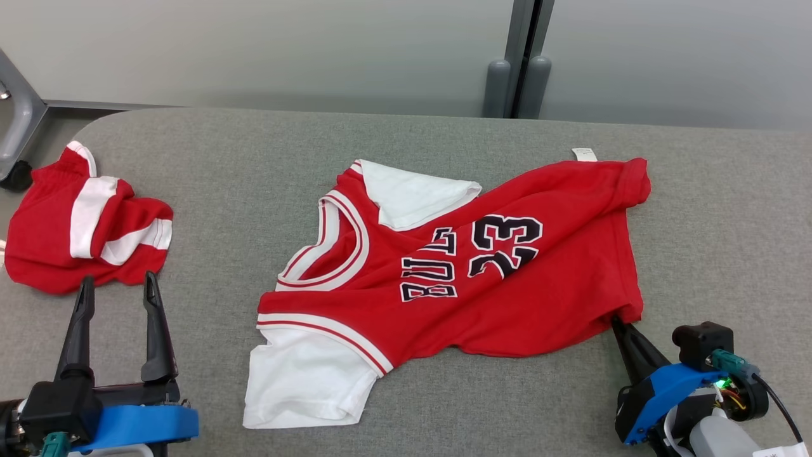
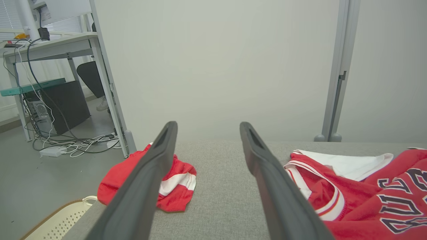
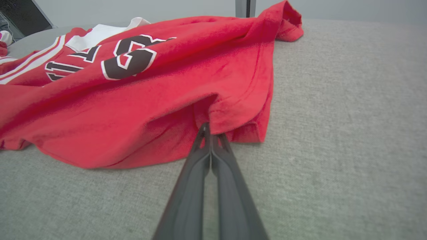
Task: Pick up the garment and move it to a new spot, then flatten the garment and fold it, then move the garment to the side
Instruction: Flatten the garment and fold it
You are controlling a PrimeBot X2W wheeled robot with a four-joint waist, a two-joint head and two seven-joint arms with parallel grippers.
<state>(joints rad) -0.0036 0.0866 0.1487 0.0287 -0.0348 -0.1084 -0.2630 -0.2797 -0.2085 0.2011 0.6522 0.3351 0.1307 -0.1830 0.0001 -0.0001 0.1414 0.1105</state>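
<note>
The red jersey (image 1: 482, 285) lies spread across the middle of the grey bench (image 1: 222, 158), with its collar toward 9 o'clock and its hem toward 3 o'clock. The right arm (image 1: 685, 393) reaches in low from 5 o'clock, and the right jaws are clenched on the hem corner at the jersey's 4 o'clock. The left arm (image 1: 95, 419) sits at 8 o'clock, the left jaws spread wide and holding nothing, pointing to 12 o'clock just short of the red-and-white shorts (image 1: 82, 222).

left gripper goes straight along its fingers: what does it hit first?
Probably the grey wall beyond the table: the left gripper points roughly level, above the red shorts, its gap mostly over bare table.
</note>
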